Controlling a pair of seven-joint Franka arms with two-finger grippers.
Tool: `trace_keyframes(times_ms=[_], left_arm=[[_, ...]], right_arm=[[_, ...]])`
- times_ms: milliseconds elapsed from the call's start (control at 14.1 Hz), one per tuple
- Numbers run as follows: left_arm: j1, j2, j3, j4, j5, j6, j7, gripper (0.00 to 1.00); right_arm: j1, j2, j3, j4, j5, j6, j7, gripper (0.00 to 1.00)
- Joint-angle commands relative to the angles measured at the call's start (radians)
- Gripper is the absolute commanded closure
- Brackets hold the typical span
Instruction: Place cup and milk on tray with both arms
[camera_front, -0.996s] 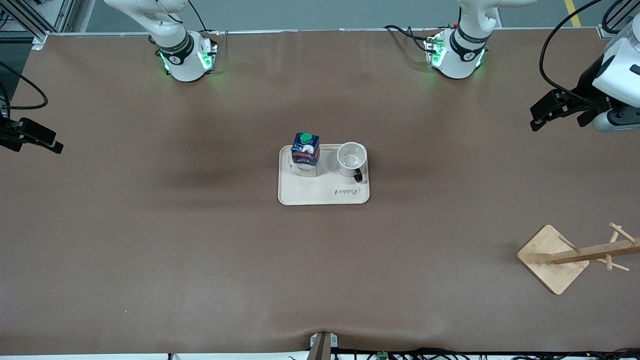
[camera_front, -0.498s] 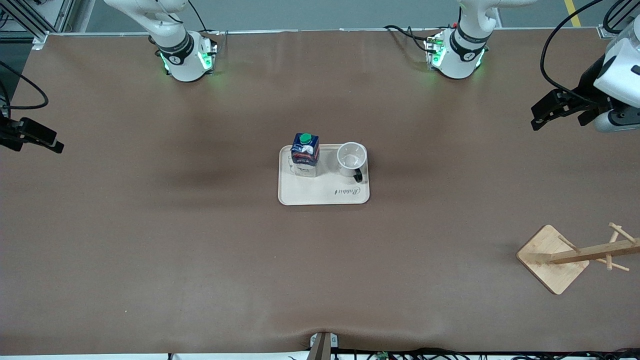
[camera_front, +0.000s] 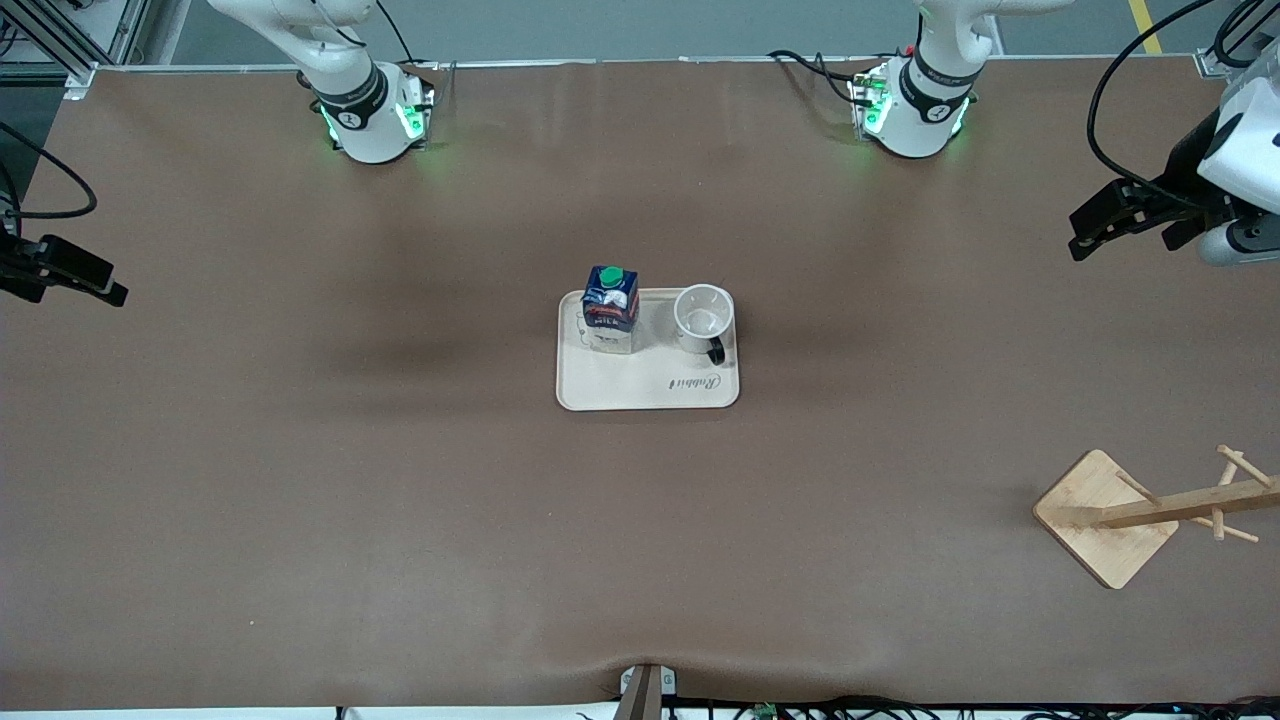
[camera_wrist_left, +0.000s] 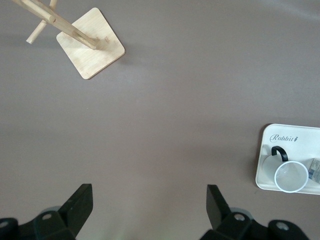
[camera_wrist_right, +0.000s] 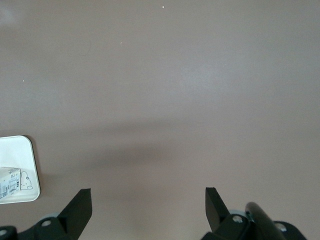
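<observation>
The cream tray (camera_front: 640, 385) lies at the table's middle. The dark blue milk carton (camera_front: 611, 309) with a green cap stands on it, toward the right arm's end. The white cup (camera_front: 703, 318) with a black handle stands beside it on the tray, toward the left arm's end. My left gripper (camera_front: 1095, 226) is open and empty, high over the table's edge at the left arm's end. My right gripper (camera_front: 85, 281) is open and empty, high over the right arm's end. The left wrist view shows the tray (camera_wrist_left: 267, 155) and the cup (camera_wrist_left: 290, 175); its gripper (camera_wrist_left: 149, 199) is open. The right wrist view shows a tray corner (camera_wrist_right: 22, 150); its gripper (camera_wrist_right: 149, 200) is open.
A wooden rack with a square base (camera_front: 1105, 517) and pegs stands near the front camera toward the left arm's end; it also shows in the left wrist view (camera_wrist_left: 91, 49). The arms' green-lit bases (camera_front: 375, 118) stand along the table's back edge.
My left gripper has drifted slightly outward toward its end of the table. The right gripper, tray, milk and cup have not moved.
</observation>
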Motion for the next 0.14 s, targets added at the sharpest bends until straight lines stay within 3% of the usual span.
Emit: trace_keyframes(times_ms=[0, 71], left_arm=[[0.011, -0.006, -0.002, 0.011, -0.015, -0.018, 0.026, 0.0], [0.011, -0.007, -0.002, 0.011, -0.015, -0.019, 0.026, 0.0]], right_arm=[[-0.023, -0.009, 0.017, 0.003, 0.005, -0.009, -0.007, 0.0], [-0.023, -0.009, 0.017, 0.003, 0.005, -0.011, -0.007, 0.0]])
